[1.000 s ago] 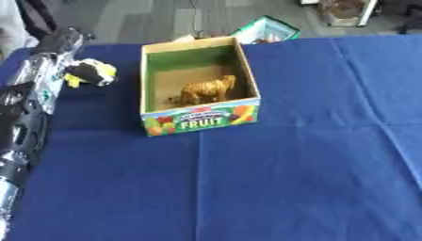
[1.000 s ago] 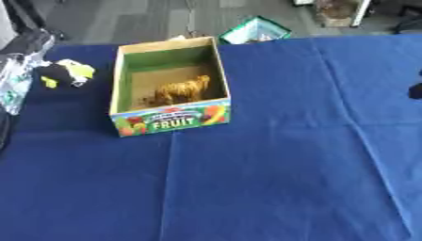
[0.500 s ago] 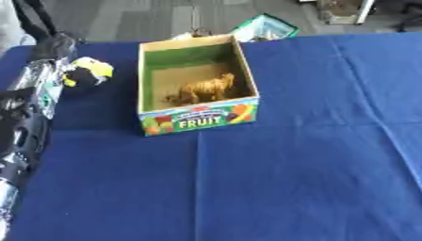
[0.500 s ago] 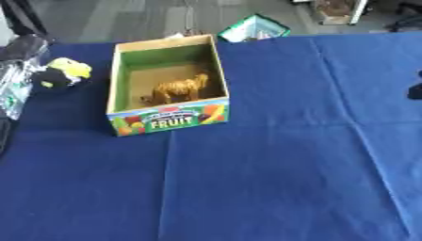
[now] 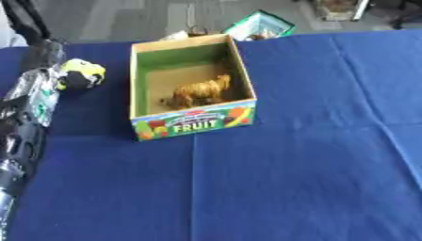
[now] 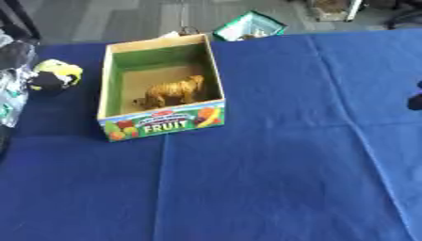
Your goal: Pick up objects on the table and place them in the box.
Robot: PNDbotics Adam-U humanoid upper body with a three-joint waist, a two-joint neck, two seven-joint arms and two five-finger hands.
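Observation:
An open cardboard box [image 5: 191,123] with a green inside and "FRUIT" on its front stands left of the table's middle. A striped tiger figure [image 5: 198,92] stands inside it. Left of the box is a small yellow and black toy [image 5: 80,74], and my left hand [image 5: 43,61] lies against its left side with fingers curled on it. The left arm runs up the left edge of the view. Of my right hand [image 6: 415,101] only a dark tip shows at the right edge of the right eye view.
The blue cloth [image 5: 288,179] covers the table. A green and white package [image 5: 260,26] lies past the far edge, with a small pale thing [image 5: 183,34] behind the box. Grey floor lies beyond.
The yellow and black toy has turned in my left hand and now looks rounder. The hand has shifted slightly. The box and the tiger have stayed put.

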